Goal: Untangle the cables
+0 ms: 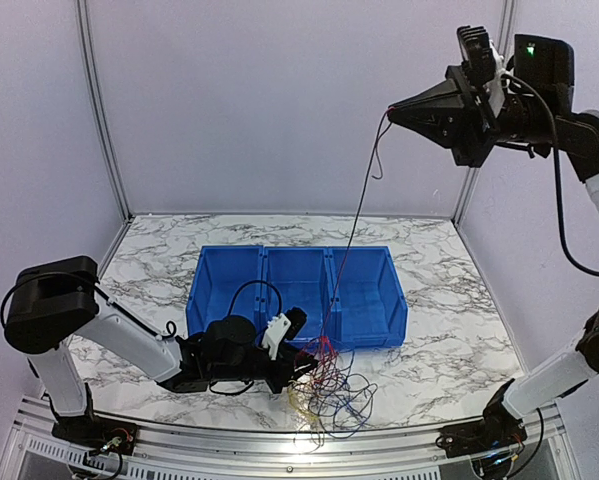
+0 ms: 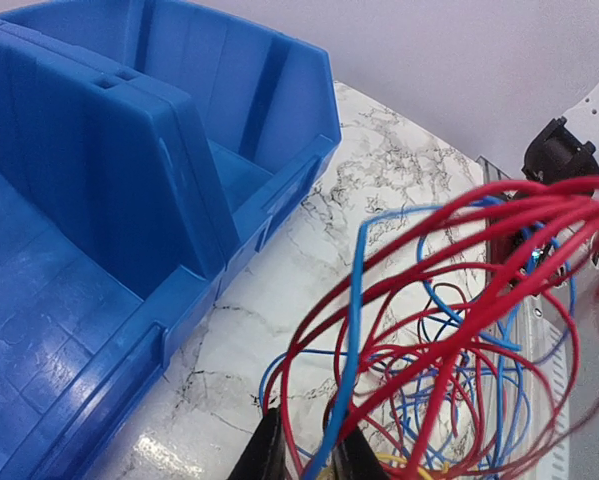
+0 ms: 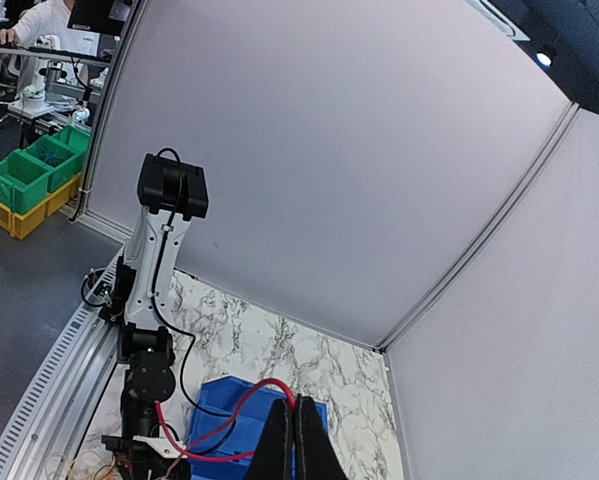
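My right gripper [image 1: 391,112] is raised high at the right, well above the table [image 1: 459,330]. Its jaws are clenched on a red cable [image 3: 269,383] that runs taut down to the heap. The rest of the cables [image 1: 329,390] lie in a loose red, blue and yellow tangle on the marble, just in front of the blue bin [image 1: 201,290]. My left gripper [image 2: 309,455] sits low in that tangle. Its fingertips [image 2: 267,452] are close either side of a blue and a red strand. Only the tips show at the frame edge, so I cannot tell if they truly pinch.
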`<state>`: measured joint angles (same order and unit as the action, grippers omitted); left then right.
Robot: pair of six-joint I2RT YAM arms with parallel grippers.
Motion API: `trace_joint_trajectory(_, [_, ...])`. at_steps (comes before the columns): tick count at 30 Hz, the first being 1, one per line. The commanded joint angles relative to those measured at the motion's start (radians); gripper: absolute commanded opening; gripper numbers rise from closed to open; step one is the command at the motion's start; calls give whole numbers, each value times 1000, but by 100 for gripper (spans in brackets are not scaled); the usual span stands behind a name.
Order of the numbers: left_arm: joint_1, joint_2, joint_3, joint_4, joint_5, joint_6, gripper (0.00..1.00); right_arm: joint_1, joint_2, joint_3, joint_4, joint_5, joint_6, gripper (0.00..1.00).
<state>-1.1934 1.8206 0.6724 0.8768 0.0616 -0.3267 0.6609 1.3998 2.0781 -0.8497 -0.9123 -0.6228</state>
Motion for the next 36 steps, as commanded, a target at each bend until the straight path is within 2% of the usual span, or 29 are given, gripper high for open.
trace_joint_trajectory(1, [-6,3,-10,26,16,-8,17,-26,3,6,19,-31,49,0])
trace_joint_trajectory(5, [-6,-77,-63,25,-1,-8,18,-26,-48,-193,83,17,60,0])
trace_joint_trajectory(9, [-6,-216,-147,17,-49,-14,47,-27,-102,-412,139,61,61,0])
trace_joint_trajectory(11, [-6,-298,-178,-16,-80,-1,55,-26,-119,-493,156,72,55,0])
trace_joint_trajectory(13, [-6,-373,-188,-78,-112,26,59,-27,-131,-556,170,75,50,0])
trace_joint_trajectory(19, [-6,-497,-112,-210,-162,146,65,-25,-130,-630,195,35,56,0])
trace_joint_trajectory(23, [-5,-461,-35,-238,-185,203,71,-23,-120,-616,196,18,59,0])
trace_joint_trajectory(25, [0,-412,15,-266,-225,180,76,-22,-116,-602,192,14,61,0])
trace_joint_trajectory(31, [29,-259,117,-305,-138,53,73,-20,-117,-566,175,27,57,0])
trace_joint_trajectory(36, [35,-201,146,-311,-74,-5,58,-20,-126,-567,170,43,48,0])
